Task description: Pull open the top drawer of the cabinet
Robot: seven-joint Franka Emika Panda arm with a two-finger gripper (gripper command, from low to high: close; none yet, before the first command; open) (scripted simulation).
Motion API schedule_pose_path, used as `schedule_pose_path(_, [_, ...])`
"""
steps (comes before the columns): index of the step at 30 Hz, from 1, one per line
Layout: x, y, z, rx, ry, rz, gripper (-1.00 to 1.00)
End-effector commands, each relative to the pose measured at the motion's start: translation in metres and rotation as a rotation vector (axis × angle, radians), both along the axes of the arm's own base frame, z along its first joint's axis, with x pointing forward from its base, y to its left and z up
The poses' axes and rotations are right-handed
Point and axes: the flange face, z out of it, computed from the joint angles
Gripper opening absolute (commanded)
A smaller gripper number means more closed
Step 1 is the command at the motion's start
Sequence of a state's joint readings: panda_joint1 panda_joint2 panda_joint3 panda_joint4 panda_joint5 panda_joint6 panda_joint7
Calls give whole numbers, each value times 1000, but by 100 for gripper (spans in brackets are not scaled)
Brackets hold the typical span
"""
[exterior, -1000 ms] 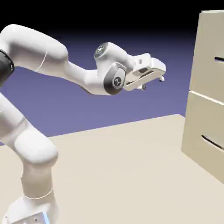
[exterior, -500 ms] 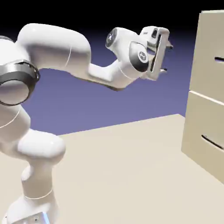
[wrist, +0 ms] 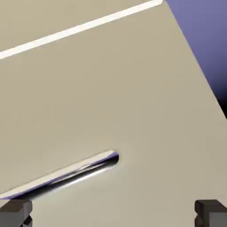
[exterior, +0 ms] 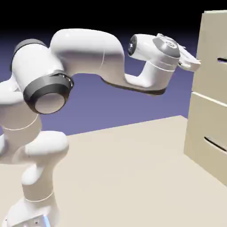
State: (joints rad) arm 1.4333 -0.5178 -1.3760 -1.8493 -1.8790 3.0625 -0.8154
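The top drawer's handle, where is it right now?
In the exterior view the handle sits at the right edge on the top drawer, just right of the tool. In the hand view it lies above the fingertips.

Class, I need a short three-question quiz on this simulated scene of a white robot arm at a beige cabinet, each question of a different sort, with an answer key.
1. True or false: the white arm's two-finger gripper already clamps the thin dark curved bar handle of the top drawer.
2. Multiple choice: in the hand view, the two grey fingertips stand A) wide apart, B) pressed together, C) out of sight.
3. How many stacked drawer fronts does the tall plain beige cabinet show in the exterior view?

Key
1. False: the handle lies ahead of the fingertips, not between them.
2. A.
3. Two, the top drawer and a lower drawer front.
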Motion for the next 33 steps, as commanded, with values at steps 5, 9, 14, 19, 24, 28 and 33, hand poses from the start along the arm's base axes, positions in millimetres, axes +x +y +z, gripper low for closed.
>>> schedule_pose_path(5, [26, -10, -13, -384, -65, 31, 100])
schedule_pose_path(9, [47, -18, -24, -704, -109, 49, 100])
schedule_pose_path(14, [71, -27, -35, -1119, -154, 66, 100])
schedule_pose_path(19, [93, -36, -41, -1549, -188, 75, 100])
schedule_pose_path(24, [113, -43, -40, -1713, -194, 72, 100])
schedule_pose_path(28, [137, -44, -40, -1711, -193, 72, 100])
schedule_pose_path(33, [151, -40, -41, -1721, -198, 76, -100])
